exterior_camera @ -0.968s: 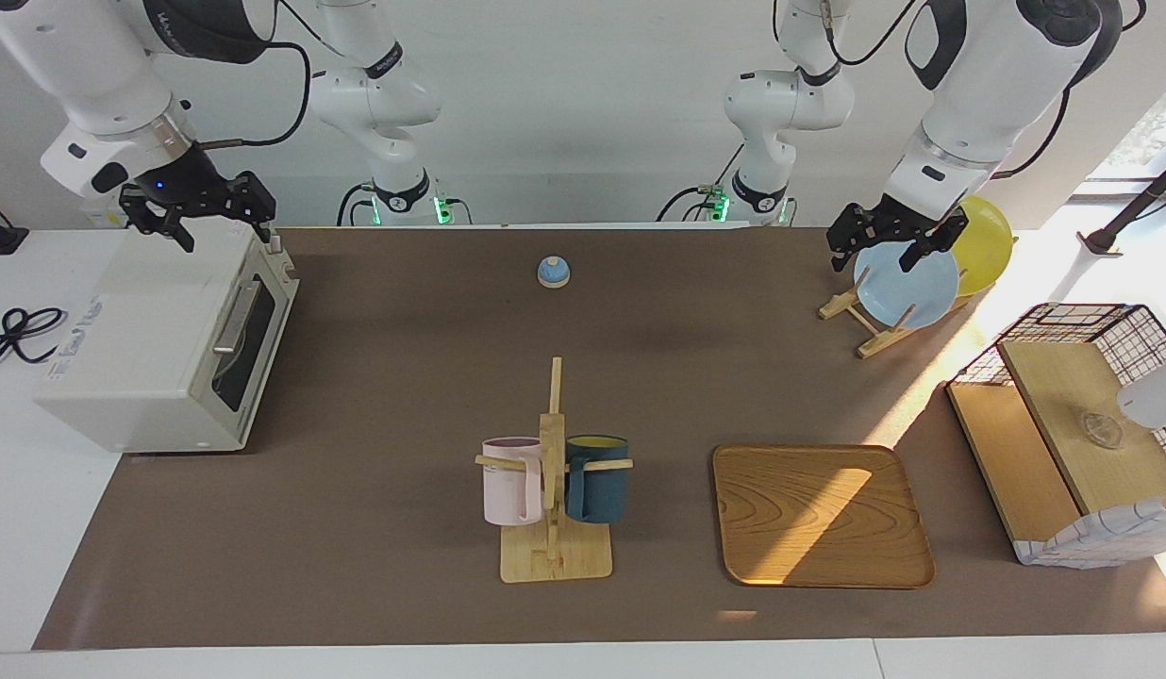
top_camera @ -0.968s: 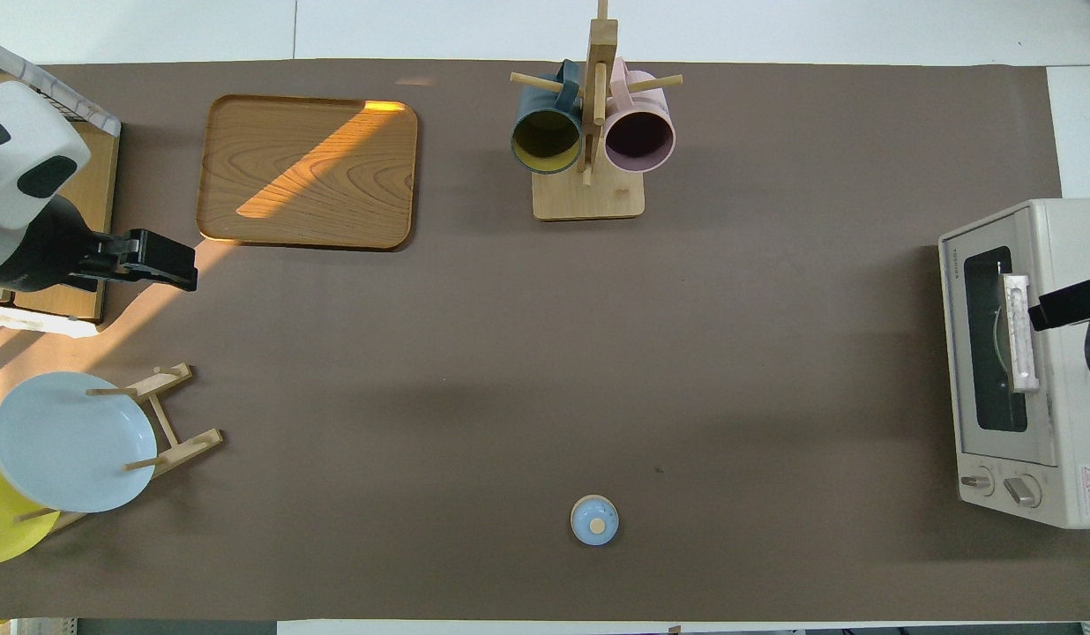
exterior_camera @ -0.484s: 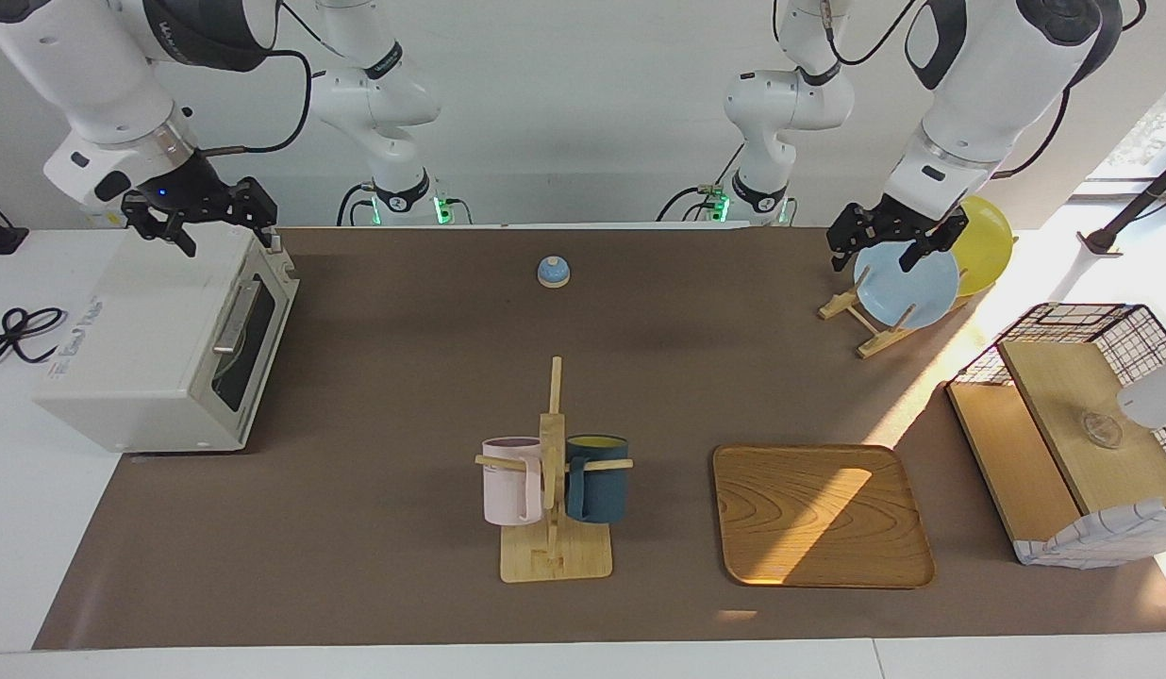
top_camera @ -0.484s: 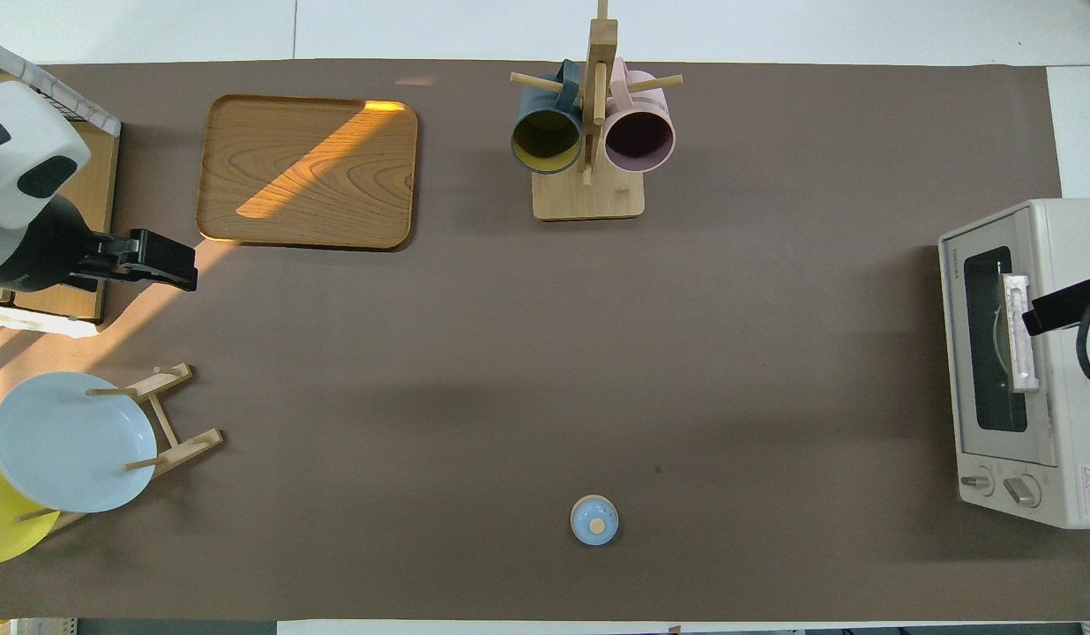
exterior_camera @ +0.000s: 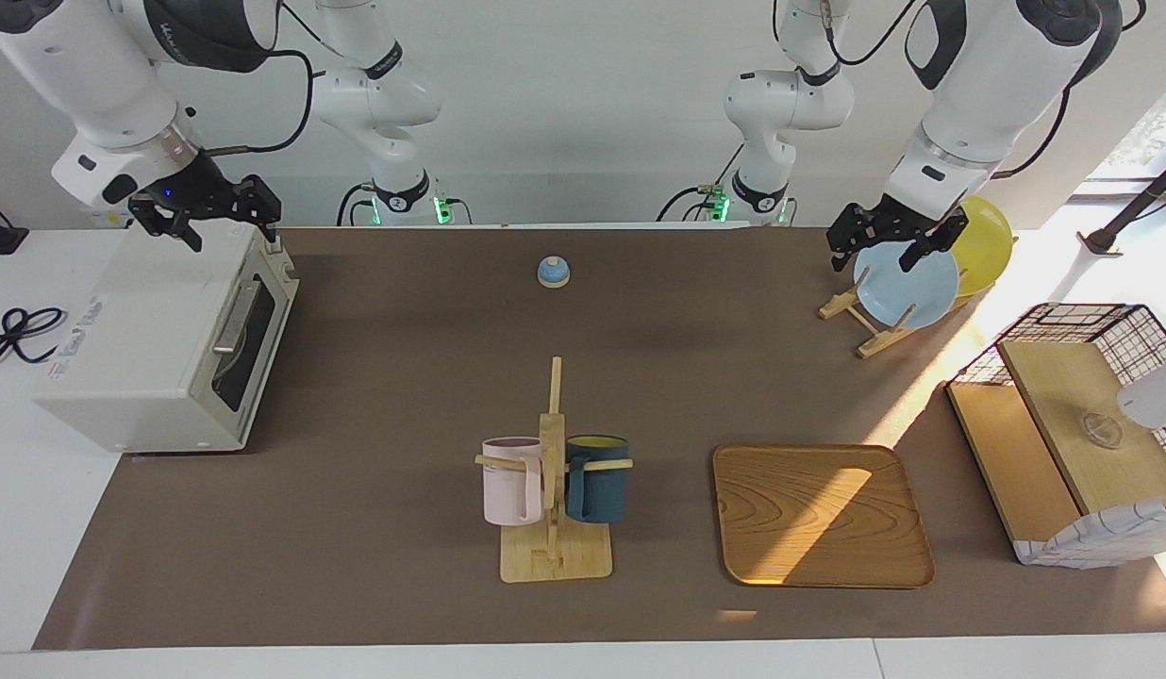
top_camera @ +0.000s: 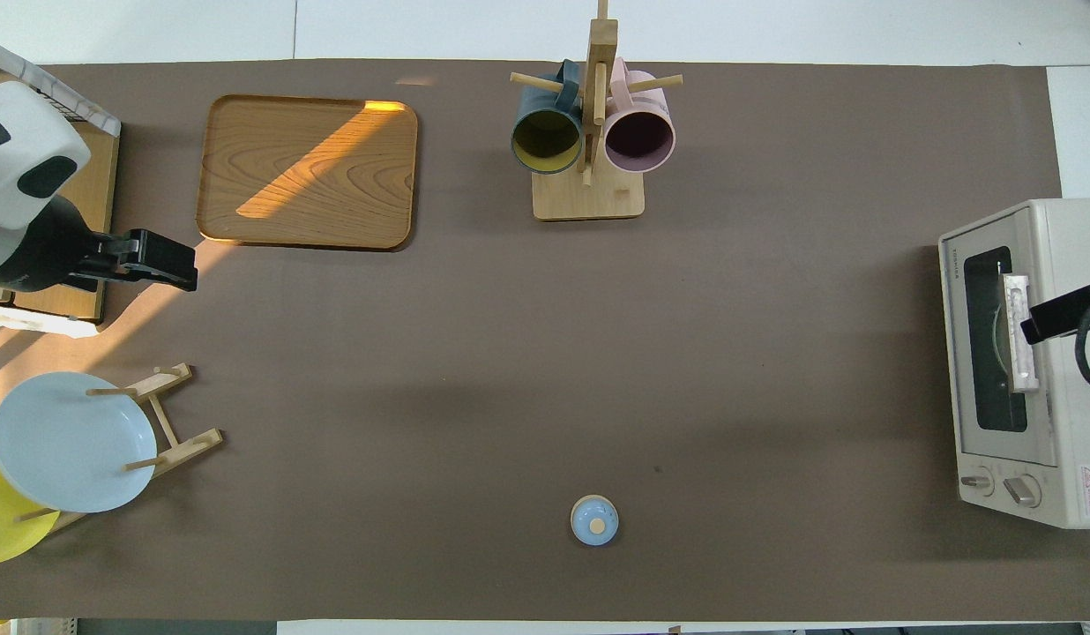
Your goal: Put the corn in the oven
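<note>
The oven (exterior_camera: 140,330) stands at the right arm's end of the table, off-white, with its dark glass door (top_camera: 990,339) closed and the bar handle (exterior_camera: 234,316) facing the table's middle. The corn is out of view. My right gripper (exterior_camera: 226,231) hangs open and empty just above the oven's top, at the corner nearest the robots; from overhead its fingertips just reach the handle's edge. My left gripper (exterior_camera: 875,256) waits open and empty in the air over the plate rack.
A wooden mug rack (exterior_camera: 555,490) holds a pink and a dark blue mug. A wooden tray (exterior_camera: 819,514), a plate rack with a blue plate (exterior_camera: 908,283) and a yellow plate (exterior_camera: 984,240), a small blue knobbed lid (exterior_camera: 553,272) and a wire basket (exterior_camera: 1083,325) also stand here.
The right gripper has dipped a little above the oven's top and drifted toward the robots. The left arm has not moved.
</note>
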Action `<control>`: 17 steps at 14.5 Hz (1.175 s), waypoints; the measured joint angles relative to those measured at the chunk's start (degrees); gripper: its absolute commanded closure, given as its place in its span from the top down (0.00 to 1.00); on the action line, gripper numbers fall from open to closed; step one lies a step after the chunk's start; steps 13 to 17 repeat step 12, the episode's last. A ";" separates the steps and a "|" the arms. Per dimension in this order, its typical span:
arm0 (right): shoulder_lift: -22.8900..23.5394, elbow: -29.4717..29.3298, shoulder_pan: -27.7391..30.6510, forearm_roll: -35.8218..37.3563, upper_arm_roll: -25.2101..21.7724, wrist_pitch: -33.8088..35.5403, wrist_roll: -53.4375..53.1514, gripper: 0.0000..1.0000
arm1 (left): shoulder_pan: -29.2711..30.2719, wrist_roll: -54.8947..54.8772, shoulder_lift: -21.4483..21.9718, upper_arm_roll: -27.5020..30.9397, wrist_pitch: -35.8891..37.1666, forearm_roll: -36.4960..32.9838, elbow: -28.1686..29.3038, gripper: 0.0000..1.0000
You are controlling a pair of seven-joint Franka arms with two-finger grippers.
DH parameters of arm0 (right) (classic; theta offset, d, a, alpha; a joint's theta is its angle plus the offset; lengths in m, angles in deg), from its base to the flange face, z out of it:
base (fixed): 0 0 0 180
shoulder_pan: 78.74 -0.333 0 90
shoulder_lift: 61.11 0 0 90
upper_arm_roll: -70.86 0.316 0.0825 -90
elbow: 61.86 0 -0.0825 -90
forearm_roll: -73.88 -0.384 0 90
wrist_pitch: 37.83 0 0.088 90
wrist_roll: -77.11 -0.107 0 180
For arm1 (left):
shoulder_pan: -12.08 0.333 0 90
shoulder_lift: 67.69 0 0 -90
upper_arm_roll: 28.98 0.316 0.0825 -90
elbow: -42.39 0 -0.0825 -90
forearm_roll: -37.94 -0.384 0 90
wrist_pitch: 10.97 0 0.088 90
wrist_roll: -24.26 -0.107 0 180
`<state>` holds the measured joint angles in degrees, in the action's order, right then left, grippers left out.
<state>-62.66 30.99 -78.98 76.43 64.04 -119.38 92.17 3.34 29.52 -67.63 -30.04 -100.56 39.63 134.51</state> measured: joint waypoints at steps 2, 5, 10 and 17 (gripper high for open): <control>0.00 -0.09 0.00 0.00 0.00 0.00 0.00 1.00 | 0.00 0.00 0.00 0.00 0.00 0.00 0.00 1.00; 0.00 -0.40 -0.03 0.00 0.21 0.00 -0.02 1.00 | 0.00 0.00 0.00 0.00 0.00 0.00 0.00 1.00; 0.00 -0.53 -0.08 0.00 0.45 0.00 -1.93 1.00 | 0.00 0.00 0.00 0.00 0.00 0.00 0.00 1.00; 0.00 -0.53 -0.10 0.00 0.61 0.00 -2.07 1.00 | 0.00 0.00 0.00 0.00 0.00 0.00 0.00 1.00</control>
